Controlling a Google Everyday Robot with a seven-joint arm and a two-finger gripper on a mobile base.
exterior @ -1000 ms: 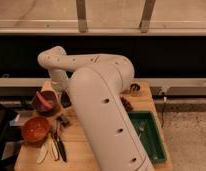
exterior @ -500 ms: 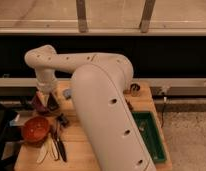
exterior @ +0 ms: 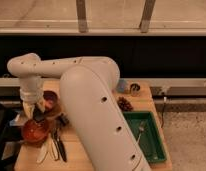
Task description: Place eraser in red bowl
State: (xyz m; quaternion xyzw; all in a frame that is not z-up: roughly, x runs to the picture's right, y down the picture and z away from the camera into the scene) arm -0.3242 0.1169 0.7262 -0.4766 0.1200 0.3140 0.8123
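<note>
Camera view, layout: a wooden table (exterior: pixel 146 102) stands below a dark window wall. The robot's big white arm (exterior: pixel 91 110) fills the middle of the picture and reaches out to the left.

Tool, position: the tool (exterior: pixel 35 113) hangs from the wrist at the far left and points down, just above the far rim of the red bowl (exterior: pixel 35 132).

Tool, state: it looks clenched on a small dark block, which I take to be the eraser (exterior: pixel 39 116).

Eraser, position: at the tool's tip, just over the red bowl's upper right edge. It is not yet lying inside the bowl.

What has just changed: over the last second the arm's elbow and wrist have swung left. The tool, which was beside the purple bowl (exterior: pixel 50 100), has moved over to the red bowl.

Meaning for the task: in my judgement the carry is almost finished. What is left is to let go of the eraser over the bowl's middle and then lift away.

Risk: the eraser sits near the rim, not the centre, so if released here it could clip the edge.

Other things: black-handled scissors (exterior: pixel 59 145) lie right of the red bowl. A green tray (exterior: pixel 155 142) is at the right, with a pine cone (exterior: pixel 125 104) and a small cup (exterior: pixel 135 89) behind it.

Writing and brands: nothing readable anywhere.
</note>
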